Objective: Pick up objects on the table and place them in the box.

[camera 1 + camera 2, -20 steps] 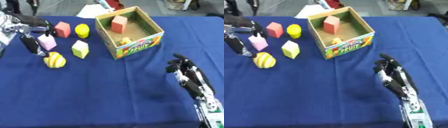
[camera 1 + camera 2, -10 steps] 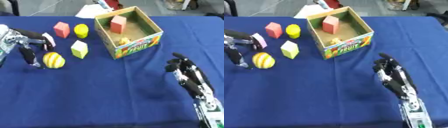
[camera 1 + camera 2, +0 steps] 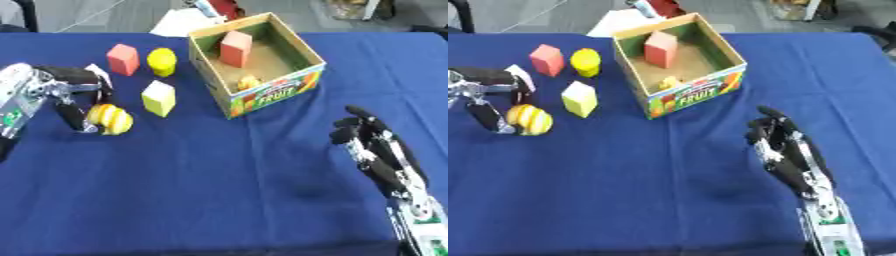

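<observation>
A cardboard fruit box point(image 3: 302, 57) stands open at the back middle, with a red block point(image 3: 234, 47) and a small yellow thing point(image 3: 249, 82) inside. Left of it lie a red block point(image 3: 122, 59), a yellow cylinder point(image 3: 161, 61), a yellow-green block point(image 3: 159, 98) and a pale pink block point(image 3: 518, 77). A yellow-orange striped ball point(image 3: 111, 118) rests on the cloth. My left hand point(image 3: 57, 87) arches over the ball, thumb against its left side and fingers curled above it. At the lower right, my right hand point(image 3: 376, 150) is open, fingers up.
Blue cloth point(image 3: 219, 190) covers the whole table. White paper point(image 3: 179, 22) and a small red thing point(image 3: 223, 7) lie beyond the box at the far edge. The pink block sits right behind my left hand's fingers.
My left hand has come down from the pink block toward the near side and now curls round the striped ball. The right hand and the objects have not moved.
</observation>
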You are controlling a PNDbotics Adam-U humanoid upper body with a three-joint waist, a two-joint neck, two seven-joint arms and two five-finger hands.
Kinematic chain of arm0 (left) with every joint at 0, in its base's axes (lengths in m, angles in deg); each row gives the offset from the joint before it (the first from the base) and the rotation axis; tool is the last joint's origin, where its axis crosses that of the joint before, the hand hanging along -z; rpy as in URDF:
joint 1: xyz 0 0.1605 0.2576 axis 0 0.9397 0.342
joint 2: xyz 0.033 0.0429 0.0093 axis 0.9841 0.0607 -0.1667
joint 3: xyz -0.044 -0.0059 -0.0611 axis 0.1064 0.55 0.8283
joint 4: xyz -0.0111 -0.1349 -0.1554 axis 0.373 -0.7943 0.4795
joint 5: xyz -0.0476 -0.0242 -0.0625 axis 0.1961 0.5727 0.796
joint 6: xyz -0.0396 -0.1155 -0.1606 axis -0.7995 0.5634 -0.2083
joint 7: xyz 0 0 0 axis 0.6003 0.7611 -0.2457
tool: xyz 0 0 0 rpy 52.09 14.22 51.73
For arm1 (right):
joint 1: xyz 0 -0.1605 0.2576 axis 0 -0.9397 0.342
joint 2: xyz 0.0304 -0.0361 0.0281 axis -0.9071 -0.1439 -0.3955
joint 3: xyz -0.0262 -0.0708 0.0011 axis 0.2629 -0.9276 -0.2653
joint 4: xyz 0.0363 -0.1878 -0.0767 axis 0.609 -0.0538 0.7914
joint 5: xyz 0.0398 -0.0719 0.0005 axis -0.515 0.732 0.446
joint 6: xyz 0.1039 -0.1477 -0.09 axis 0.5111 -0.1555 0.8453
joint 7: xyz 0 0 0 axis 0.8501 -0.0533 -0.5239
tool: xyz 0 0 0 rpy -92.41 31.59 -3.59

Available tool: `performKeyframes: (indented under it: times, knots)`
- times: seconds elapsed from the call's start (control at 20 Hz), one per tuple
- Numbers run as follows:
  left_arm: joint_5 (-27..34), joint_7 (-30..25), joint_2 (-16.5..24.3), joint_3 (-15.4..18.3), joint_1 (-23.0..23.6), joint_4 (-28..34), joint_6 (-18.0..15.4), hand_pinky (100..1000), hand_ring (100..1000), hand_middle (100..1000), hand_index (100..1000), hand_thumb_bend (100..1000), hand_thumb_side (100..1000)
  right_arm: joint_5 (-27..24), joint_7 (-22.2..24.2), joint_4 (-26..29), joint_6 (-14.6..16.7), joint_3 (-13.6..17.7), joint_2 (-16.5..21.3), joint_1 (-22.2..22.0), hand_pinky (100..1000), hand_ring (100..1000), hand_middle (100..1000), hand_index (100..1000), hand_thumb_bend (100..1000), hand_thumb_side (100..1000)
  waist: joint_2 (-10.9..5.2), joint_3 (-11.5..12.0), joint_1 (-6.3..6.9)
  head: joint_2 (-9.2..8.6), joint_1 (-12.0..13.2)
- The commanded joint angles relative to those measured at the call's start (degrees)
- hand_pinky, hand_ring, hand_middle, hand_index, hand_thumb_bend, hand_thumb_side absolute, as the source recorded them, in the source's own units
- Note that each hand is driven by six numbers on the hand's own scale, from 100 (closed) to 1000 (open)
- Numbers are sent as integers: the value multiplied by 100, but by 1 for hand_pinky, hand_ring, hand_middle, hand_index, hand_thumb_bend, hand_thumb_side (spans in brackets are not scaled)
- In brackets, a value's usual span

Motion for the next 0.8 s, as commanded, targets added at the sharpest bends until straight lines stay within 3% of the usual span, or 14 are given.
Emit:
performKeyframes:
  times: [0.05,0.4,0.6,0.8]
  knots:
    - [-42,168,103,68,-171,143,-29,716,568,501,590,264,188,15,-6,70,10,40,60,39,645,639,658,894,100,416,-125,-8,28,27,17]
    - [26,82,99,227,-784,982,-17,726,572,508,589,273,187,19,-8,62,3,42,66,5,645,639,658,894,100,416,-163,15,43,27,0]
    - [-234,57,-417,219,-1446,997,-44,731,575,512,594,278,182,20,11,47,3,20,58,-21,645,639,658,894,100,414,-190,11,33,27,0]
    - [-736,208,-1212,182,-1964,510,-119,735,582,528,611,285,181,15,25,33,5,3,41,-35,645,638,658,894,100,410,-188,-53,8,27,-1]
